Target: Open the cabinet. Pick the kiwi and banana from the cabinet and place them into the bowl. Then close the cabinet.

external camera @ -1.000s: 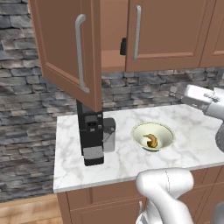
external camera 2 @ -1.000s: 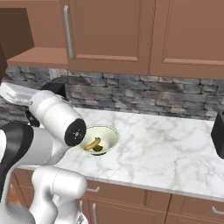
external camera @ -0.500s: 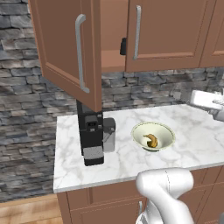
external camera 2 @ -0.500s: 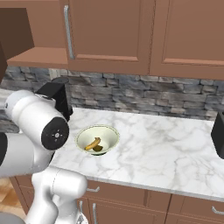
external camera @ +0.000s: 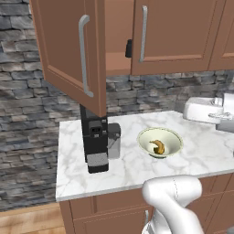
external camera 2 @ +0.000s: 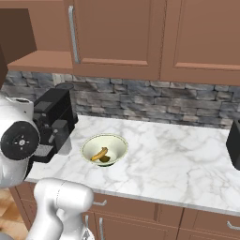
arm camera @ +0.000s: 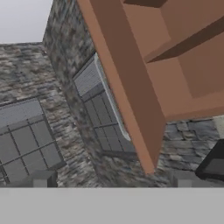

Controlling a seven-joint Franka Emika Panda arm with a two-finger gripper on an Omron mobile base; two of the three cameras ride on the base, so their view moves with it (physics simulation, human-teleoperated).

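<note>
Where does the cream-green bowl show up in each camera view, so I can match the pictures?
Left base view: the bowl sits right of centre on the marble counter, right of the black coffee machine.
Right base view: the bowl sits left of centre, again right of the coffee machine.
Hand view: no bowl here; it looks at the open cabinet door and stone wall.
Shared landmark: the coffee machine beside the bowl.

Cabinet (external camera: 137, 41): top cut off by the upper frame edge in both base views; interior largely screened by its open left door. Small black object (external camera: 128, 48) on the shelf, half hidden behind the right door, shape indeterminate. Dark item beside the banana (external camera 2: 99, 154) in the bowl (external camera 2: 117, 143): too small to identify
</note>
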